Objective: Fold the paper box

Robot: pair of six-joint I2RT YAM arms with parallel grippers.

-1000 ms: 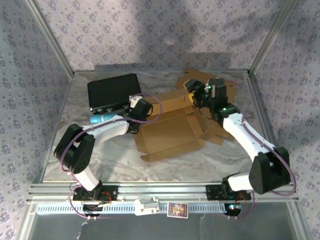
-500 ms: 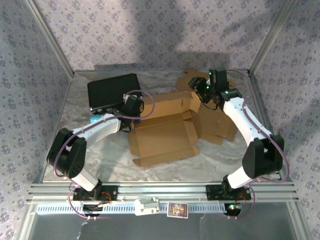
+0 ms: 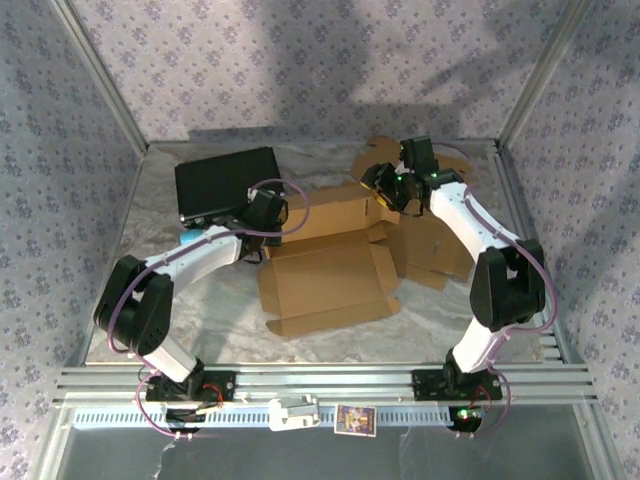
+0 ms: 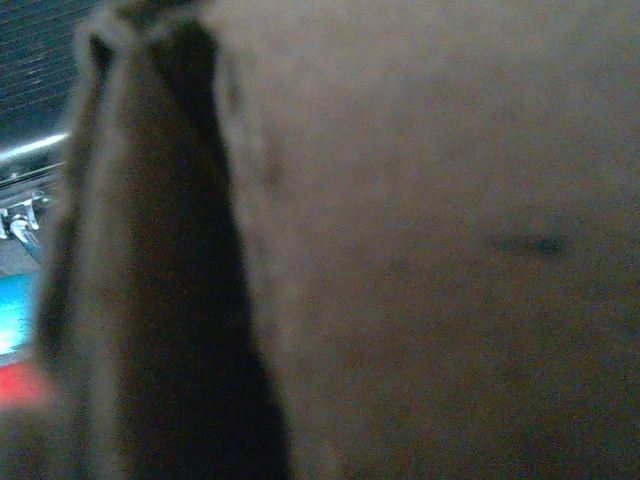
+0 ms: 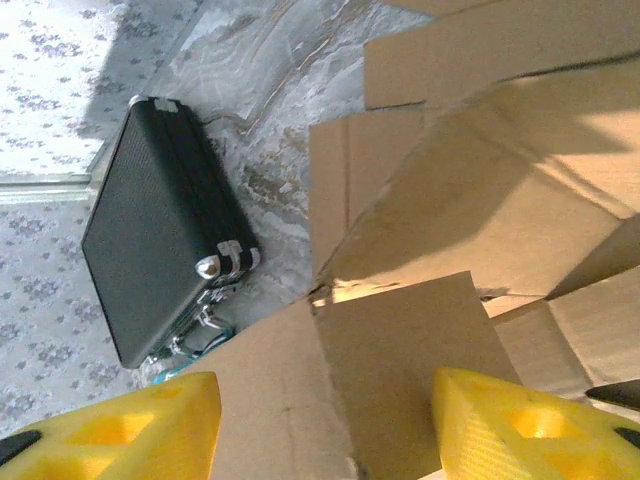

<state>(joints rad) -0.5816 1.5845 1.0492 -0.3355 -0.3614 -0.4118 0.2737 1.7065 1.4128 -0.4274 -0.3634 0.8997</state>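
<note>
The paper box (image 3: 325, 275) lies opened out in the middle of the table, a brown cardboard tray with its rear flaps raised. My left gripper (image 3: 262, 212) is at the box's rear left corner. In the left wrist view blurred cardboard (image 4: 450, 200) presses right against the camera, and the gripper is shut; I cannot tell whether it pinches a flap. My right gripper (image 3: 385, 185) hovers at the rear right flap. Its yellow fingers (image 5: 100, 430) stand apart, open, with a cardboard flap (image 5: 420, 350) lying between them.
A black case (image 3: 225, 183) lies at the back left, its latches (image 5: 225, 265) facing the front. A blue object (image 3: 192, 240) sits beside the left arm. More flat cardboard (image 3: 435, 245) lies under the right arm. A white part (image 3: 293, 412) and a card (image 3: 354, 419) rest on the front rail.
The box has slid a little to the left with my left gripper. My right arm has lowered and turned its gripper over the rear flap, its fingers closing slightly.
</note>
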